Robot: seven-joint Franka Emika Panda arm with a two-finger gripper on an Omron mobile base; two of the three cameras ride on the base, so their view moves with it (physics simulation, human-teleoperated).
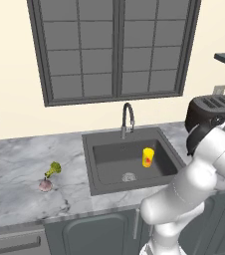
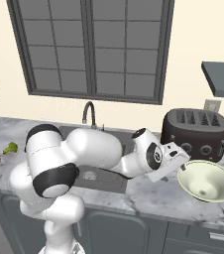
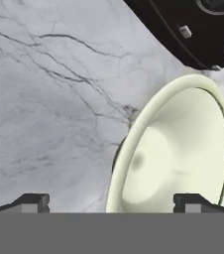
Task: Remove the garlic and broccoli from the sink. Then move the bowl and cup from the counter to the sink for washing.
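A simulated kitchen with a grey-and-white marble desk [image 1: 15,169] under a large dark-framed window [image 1: 114,47]. A dark grey sink [image 1: 129,159] with a curved tap [image 1: 128,119] is set into the desk. A small yellow cup [image 1: 148,157] with a red-orange patch stands upright inside the sink, near the whitish drain disc [image 1: 128,177]. Left of the sink, on the desk, a tiny broccoli floret [image 1: 54,169] lies just beside a pinkish garlic bulb [image 1: 45,186]. The white robot arm reaches to the right of the sink. Its fingers [image 3: 37,202] are spread wide and hold nothing. They hover beside the near rim of a wide, shallow, pale cream-green bowl [image 2: 207,181], which sits on the desk in front of a black toaster [image 2: 196,131].
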